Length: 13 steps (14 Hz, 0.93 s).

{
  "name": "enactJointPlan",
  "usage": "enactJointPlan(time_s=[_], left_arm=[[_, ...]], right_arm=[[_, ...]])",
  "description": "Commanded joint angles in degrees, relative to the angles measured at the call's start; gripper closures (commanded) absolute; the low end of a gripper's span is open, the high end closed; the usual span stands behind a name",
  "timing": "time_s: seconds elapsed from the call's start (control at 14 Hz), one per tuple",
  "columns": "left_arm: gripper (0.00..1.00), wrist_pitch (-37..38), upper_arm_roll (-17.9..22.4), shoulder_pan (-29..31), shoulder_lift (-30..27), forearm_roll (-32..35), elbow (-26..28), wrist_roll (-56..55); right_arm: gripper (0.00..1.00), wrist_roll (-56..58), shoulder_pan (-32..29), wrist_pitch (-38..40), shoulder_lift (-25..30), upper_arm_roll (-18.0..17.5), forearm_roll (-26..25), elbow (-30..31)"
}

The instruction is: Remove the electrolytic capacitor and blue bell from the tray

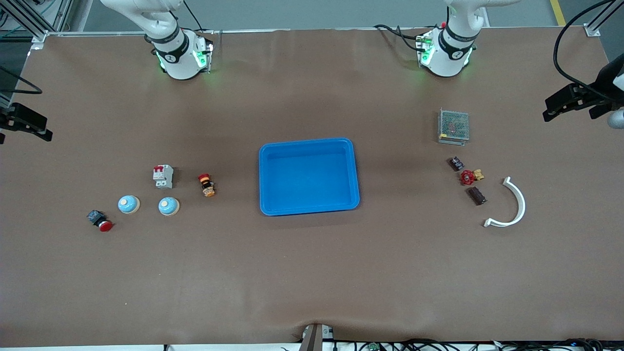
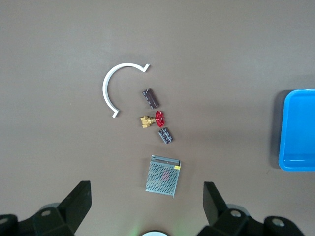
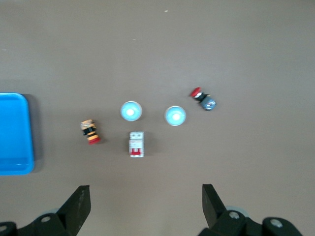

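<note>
Two light-blue dome bells (image 1: 128, 204) (image 1: 168, 206) stand side by side toward the right arm's end; the right wrist view shows both bells (image 3: 131, 111) (image 3: 174, 116). Two dark capacitors (image 1: 456, 163) (image 1: 477, 195) lie toward the left arm's end, and the left wrist view shows both capacitors (image 2: 150, 98) (image 2: 165, 135). My left gripper (image 2: 147, 191) hangs open high over the mesh box, holding nothing. My right gripper (image 3: 145, 192) hangs open high over bare table beside the breaker, also empty. Both hands show in the front view.
An empty blue tray (image 1: 308, 175) sits mid-table. By the bells are a white circuit breaker (image 1: 164, 176), a red push button (image 1: 100, 220) and an orange-black part (image 1: 206, 185). By the capacitors are a red valve (image 1: 469, 177), a mesh box (image 1: 453, 126) and a white arc (image 1: 512, 204).
</note>
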<state>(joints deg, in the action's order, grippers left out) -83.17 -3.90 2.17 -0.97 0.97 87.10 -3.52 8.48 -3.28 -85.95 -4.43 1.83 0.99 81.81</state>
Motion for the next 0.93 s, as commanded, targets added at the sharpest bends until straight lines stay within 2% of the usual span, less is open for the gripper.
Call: enactJointPlan(time_s=[0.0, 0.36, 0.86], left_arm=[[0.00, 2.6, -1.4, -0.1, -0.5, 0.3, -0.2, -0.3], [0.00, 2.1, -3.4, 0.1, -0.9, 1.2, 0.8, -0.5], [0.00, 2.1, -3.0, 0.4, -0.7, 1.3, -0.5, 0.5]], right_arm=[[0.00, 0.0, 0.6, 0.0, 0.9, 2.1, 3.1, 1.8], [0.00, -2.9, 0.7, 1.5, 1.1, 2.2, 3.1, 1.7], [0.00, -3.5, 0.8, 3.2, 1.3, 3.6, 3.1, 1.4]])
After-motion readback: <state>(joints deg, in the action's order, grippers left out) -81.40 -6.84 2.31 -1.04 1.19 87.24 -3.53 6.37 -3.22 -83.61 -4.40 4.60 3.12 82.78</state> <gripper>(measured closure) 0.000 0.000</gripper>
